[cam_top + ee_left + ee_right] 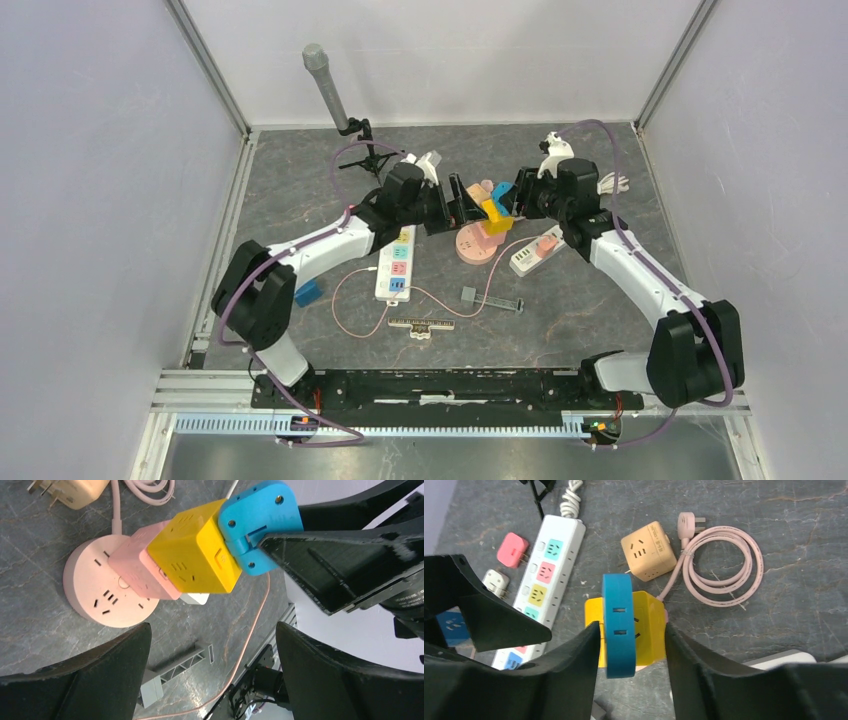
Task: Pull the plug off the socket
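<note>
A flat blue plug (500, 193) (255, 515) (618, 625) sits at the top end of a tilted stack. Under it are a yellow cube socket (192, 550) (646, 625), a pink cube (140, 562) and a round pink socket base (470, 247) (95, 595) on the table. My right gripper (512, 200) (631, 627) straddles the blue plug. Its jaws stand apart, the left finger close to the plug and a gap at the right one. My left gripper (462, 203) (212, 630) hangs wide open beside the stack with nothing between its fingers.
A white power strip (396, 262) (544, 575) lies left of the stack and another white strip (535, 252) to its right. A beige cube socket (648, 557) with a coiled pink cable, a pink adapter (512, 550), a grey part (468, 294) and a microphone stand (330, 90) are around.
</note>
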You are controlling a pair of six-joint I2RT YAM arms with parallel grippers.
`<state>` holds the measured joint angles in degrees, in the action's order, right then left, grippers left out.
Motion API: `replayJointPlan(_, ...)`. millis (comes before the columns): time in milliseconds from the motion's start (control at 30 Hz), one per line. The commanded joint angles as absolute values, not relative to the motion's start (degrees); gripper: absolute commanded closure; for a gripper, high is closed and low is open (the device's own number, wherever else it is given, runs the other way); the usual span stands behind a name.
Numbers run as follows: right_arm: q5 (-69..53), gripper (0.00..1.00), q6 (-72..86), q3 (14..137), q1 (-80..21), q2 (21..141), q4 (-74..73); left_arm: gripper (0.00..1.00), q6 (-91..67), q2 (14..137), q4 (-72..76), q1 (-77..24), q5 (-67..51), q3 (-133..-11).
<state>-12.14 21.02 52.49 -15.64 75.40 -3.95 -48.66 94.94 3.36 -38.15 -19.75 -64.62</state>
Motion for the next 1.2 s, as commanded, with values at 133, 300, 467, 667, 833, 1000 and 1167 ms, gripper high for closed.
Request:
replayJointPlan(133,-12.3,0.79,20.5,53.7,-15.2,75.8,-3.0,0.04,-51.1,99.9,5.3,-40.6,-18.7,-71.9)
replayJointPlan(300,-13.0,0.94,21.6,53.1,-14.9,74.5,-2.2,0.16,-51.1,102.6,4.2,-41.0,-15.7,-72.7)
replayJointPlan(467,-15.5,1.0,23.3,52.8,-14.9,73.8,-1.6,0.32,-50.8,105.2,3.7,-41.0,-15.4,-74.1)
replayJointPlan(667,-19.3,1.0,24.9,51.6,-14.9,73.5,-0.4,0.33,-50.0,106.8,2.7,-41.1,-15.6,-74.9)
replayJointPlan(833,-20.9,1.0,25.9,50.6,-14.9,73.4,1.0,0.23,-50.0,106.1,2.8,-41.0,-16.0,-74.8)
replayJointPlan(1000,-20.8,1.0,25.9,50.5,-14.9,73.1,0.8,0.18,-48.9,103.8,3.5,-41.0,-14.2,-74.0)
replayJointPlan(1167,-21.5,1.0,25.9,51.0,-14.9,73.3,0.4,0.24,-48.7,105.7,2.9,-41.0,-15.0,-74.9)
